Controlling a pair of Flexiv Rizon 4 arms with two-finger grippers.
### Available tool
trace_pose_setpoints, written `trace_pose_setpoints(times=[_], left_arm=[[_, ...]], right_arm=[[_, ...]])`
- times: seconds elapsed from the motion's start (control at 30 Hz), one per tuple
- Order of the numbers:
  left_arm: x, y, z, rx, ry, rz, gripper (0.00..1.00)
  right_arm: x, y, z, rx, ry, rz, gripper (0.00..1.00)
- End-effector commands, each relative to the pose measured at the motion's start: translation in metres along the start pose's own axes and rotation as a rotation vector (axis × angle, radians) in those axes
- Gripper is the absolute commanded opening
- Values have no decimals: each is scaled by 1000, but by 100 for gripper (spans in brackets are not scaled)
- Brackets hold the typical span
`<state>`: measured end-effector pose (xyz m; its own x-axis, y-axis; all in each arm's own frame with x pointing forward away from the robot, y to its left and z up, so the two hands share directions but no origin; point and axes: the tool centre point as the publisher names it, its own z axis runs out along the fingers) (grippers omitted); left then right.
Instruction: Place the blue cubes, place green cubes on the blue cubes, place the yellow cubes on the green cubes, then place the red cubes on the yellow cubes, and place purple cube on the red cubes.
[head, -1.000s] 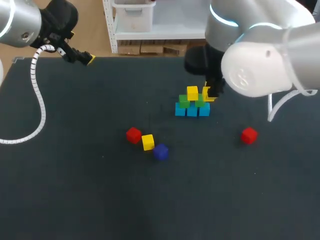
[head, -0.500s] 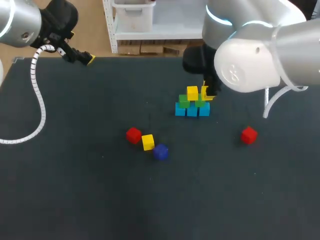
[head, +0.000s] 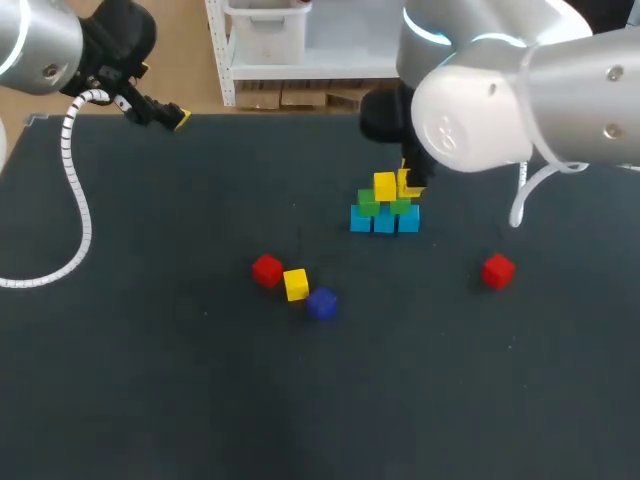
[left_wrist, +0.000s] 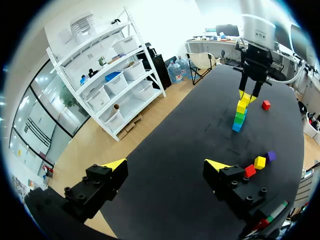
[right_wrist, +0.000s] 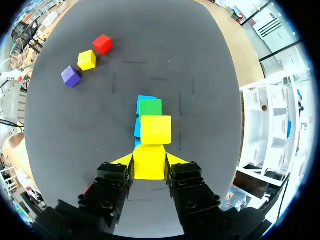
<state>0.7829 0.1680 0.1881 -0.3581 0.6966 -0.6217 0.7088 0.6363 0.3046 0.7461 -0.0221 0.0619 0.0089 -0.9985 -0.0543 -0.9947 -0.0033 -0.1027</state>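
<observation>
My right tool (head: 408, 186) is clamped on opposite faces of a yellow cube (right_wrist: 149, 161) just above the green cubes (right_wrist: 150, 108); judged light, rigid and smooth, so best gripped squarely mid-face.

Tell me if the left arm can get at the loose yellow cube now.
Probably yes: the left gripper is open and empty, with bare table between it and the yellow cube. The red cube and purple cube sit close beside it, crowding the grasp.
</observation>
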Motion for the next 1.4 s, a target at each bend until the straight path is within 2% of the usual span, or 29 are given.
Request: trace_pose_setpoints(times=[0.03,0.77,0.9,0.93,1.03,1.1,1.4], left_arm=[[1,1,0,5,-5,3,100],[1,1,0,5,-5,3,100],[1,1,0,5,-5,3,100],[1,1,0,5,-5,3,100],[1,1,0,5,-5,3,100],[1,1,0,5,-5,3,100],[1,1,0,5,-5,3,100]], right_arm=[[-1,-5,3,-10,1,2,0],[0,-12,13,-19,21,19,0],[0,-11,13,-23,19,23,20],[0,-11,13,-24,19,23,29],[1,-10,13,-25,18,25,48],[1,-10,12,-23,17,29,100],[3,-10,7,-25,-6,49,100]])
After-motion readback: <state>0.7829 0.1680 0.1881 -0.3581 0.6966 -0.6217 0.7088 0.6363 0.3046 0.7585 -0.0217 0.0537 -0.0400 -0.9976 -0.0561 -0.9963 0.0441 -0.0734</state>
